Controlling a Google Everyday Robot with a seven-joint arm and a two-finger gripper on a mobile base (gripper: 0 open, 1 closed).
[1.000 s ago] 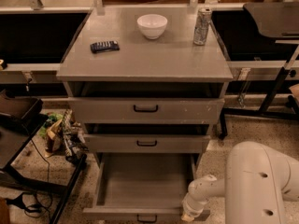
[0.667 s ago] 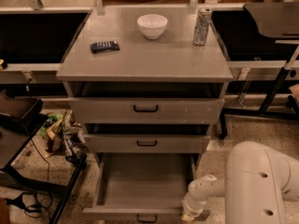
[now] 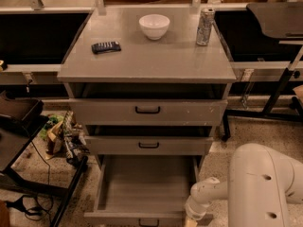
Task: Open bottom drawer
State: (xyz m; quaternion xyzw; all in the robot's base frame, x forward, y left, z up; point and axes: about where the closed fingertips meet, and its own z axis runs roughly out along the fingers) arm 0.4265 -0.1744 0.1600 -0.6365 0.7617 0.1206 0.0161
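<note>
Far above the gripper (image 3: 191, 220), a bowl (image 3: 154, 26), a can (image 3: 205, 26) and a small black device (image 3: 106, 47) sit on the cabinet top (image 3: 156, 63). Up and left of it, bags (image 3: 60, 137) clutter the ground. The gripper is cut off by the lower edge, at the right front corner of the bottom drawer (image 3: 142, 188), which stands pulled out to its left. Whether the gripper is released or clenched cannot be told. Speckled floor (image 3: 222, 157) lies above and to its right.

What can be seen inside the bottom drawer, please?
The bottom drawer shows only its plain grey floor, with nothing lying on it. The gripper, at the front right corner, covers that corner, and the back lies hidden under the middle drawer.
</note>
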